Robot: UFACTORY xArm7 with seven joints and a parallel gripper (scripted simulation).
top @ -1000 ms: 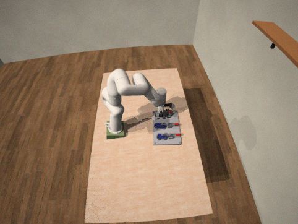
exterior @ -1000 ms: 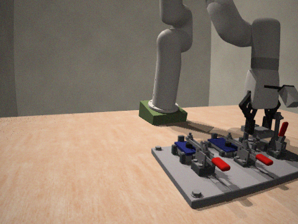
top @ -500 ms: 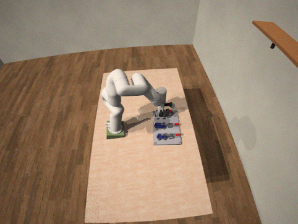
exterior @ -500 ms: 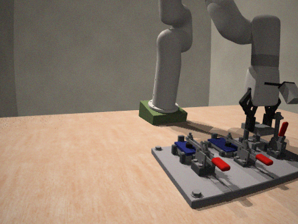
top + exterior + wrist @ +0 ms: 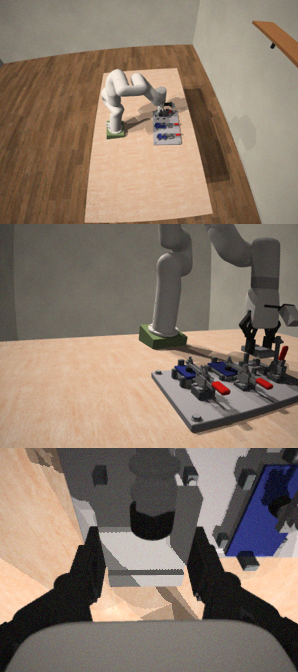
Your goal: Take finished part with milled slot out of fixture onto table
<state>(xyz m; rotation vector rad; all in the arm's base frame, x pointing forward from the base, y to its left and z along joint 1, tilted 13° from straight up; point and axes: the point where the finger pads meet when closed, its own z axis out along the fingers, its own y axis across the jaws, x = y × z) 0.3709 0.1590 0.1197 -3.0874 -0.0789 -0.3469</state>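
My gripper (image 5: pixel 259 347) (image 5: pixel 146 542) (image 5: pixel 161 114) is shut on the grey finished part (image 5: pixel 261 351) (image 5: pixel 140 555), whose dark milled slot shows across it in the wrist view. It holds the part level, a little above the far nest of the grey fixture plate (image 5: pixel 182 398) (image 5: pixel 177 142) (image 5: pixel 215 468). That nest's clamp stands open with its red handle (image 5: pixel 283 353) upright. Two blue blanks (image 5: pixel 184 371) (image 5: pixel 222 367) (image 5: pixel 159 125) (image 5: pixel 161 136) sit in the other nests, one also in the wrist view (image 5: pixel 255 513). Their clamp arms are down on them, with the red handles (image 5: pixel 221 387) (image 5: pixel 264 383) lying low.
The open clamp's dark pad (image 5: pixel 150 518) hangs just beyond the held part. The arm's green base (image 5: pixel 162 340) (image 5: pixel 115 133) stands left of the fixture on the light table top (image 5: pixel 77 385). A wooden shelf (image 5: pixel 278 37) is on the right wall.
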